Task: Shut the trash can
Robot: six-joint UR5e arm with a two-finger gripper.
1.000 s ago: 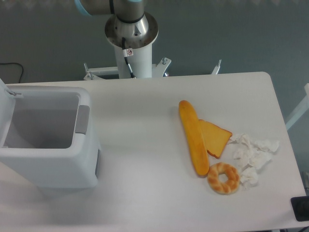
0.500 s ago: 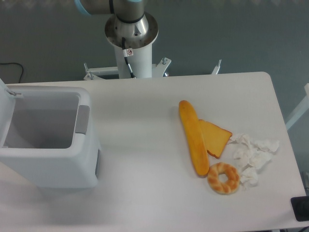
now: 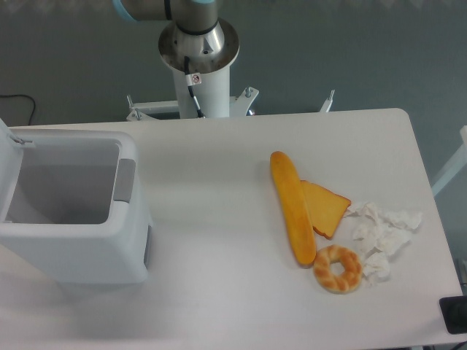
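Observation:
The trash can (image 3: 80,251) is a large boxy white bin at the left of the table, standing open so that its empty grey inside shows. Its lid (image 3: 4,142) stands upright at the far left edge of the frame, only a sliver visible. A grey tab (image 3: 125,179) sits on the right rim. The arm's base column (image 3: 198,55) rises behind the table's far edge. The gripper is out of view.
To the right lie a long baguette (image 3: 292,207), a slice of toast (image 3: 327,207), a bagel (image 3: 338,268) and crumpled white paper (image 3: 382,235). A dark object (image 3: 455,315) sits at the table's near right corner.

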